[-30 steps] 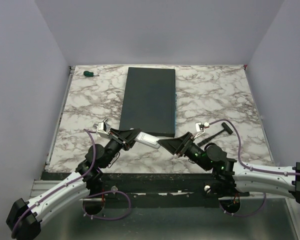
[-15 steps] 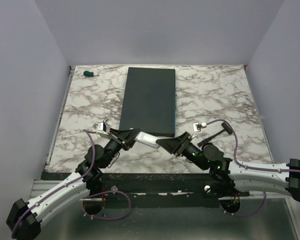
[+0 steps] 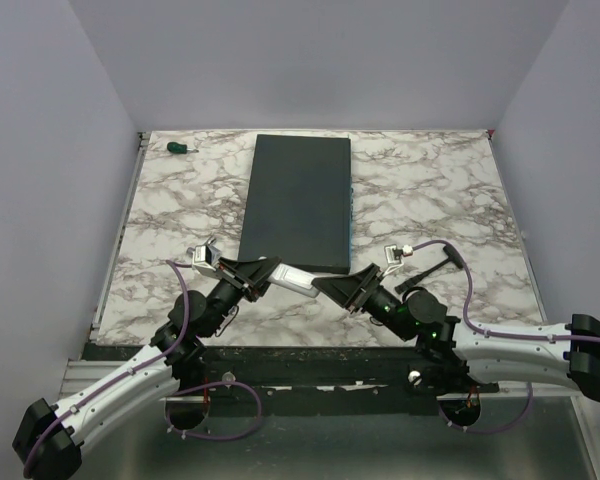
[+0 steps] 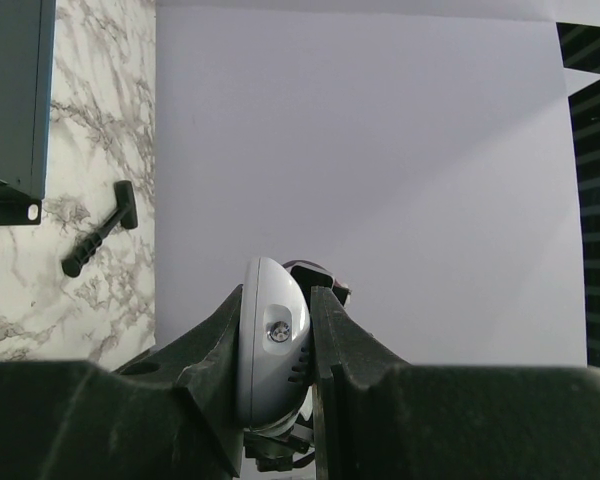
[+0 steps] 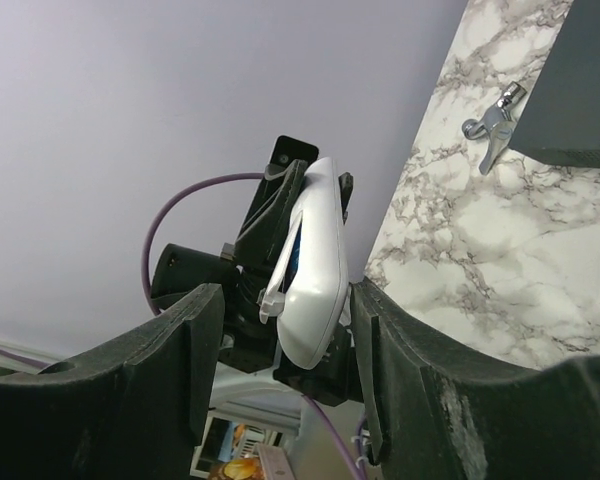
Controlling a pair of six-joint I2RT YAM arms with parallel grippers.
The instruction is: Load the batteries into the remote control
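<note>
Between left fingers (image 4: 212, 345), the remote control (image 4: 270, 350)

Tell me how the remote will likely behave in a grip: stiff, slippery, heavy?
Likely stiff: the remote juts straight from the left gripper without sagging. Its glossy, rounded shell may slip or twist when squeezed. It seems light: a small, thin plastic body.

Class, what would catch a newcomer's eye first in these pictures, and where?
The white remote, front centre: the left gripper clamps one end while the right gripper, open, straddles the other. Behind it lies a large dark slab.
</note>
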